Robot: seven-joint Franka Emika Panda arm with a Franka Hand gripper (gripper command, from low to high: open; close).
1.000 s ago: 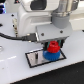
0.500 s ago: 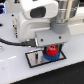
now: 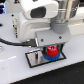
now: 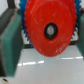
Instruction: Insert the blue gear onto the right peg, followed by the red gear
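We see the red gear [image 4: 48, 28] stacked on the blue gear [image 3: 49, 58], over the grey plate [image 3: 35, 60] on the tabletop [image 3: 15, 70]. The end effector [image 4: 42, 42] straddles the red gear, but we cannot tell whether its fingers [image 4: 10, 42] pinch it.

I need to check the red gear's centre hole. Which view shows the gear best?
The wrist view: the red gear fills the picture, its centre hole plain. The exterior view shows it only small and blurred, below the hand.
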